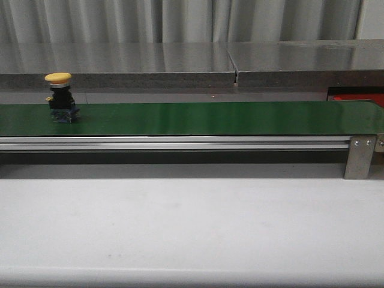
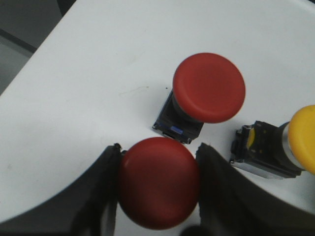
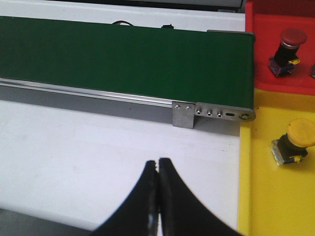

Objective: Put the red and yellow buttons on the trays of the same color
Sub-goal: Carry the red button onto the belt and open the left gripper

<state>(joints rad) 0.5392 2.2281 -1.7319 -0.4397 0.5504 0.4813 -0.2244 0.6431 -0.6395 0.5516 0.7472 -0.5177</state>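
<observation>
In the left wrist view my left gripper is shut on a red button, its fingers pressing both sides of the round cap. Just beyond it a second red button stands upright on the white table, and a yellow button lies on its side nearby. My right gripper is shut and empty over the white table. The red tray holds a red button, and the yellow tray holds a yellow button. Another yellow button stands on the belt's left end. Neither gripper shows in the front view.
The long green belt runs across the table on a metal rail, with a bracket at its right end. A sliver of the red tray shows behind that end. A steel shelf lies beyond the belt.
</observation>
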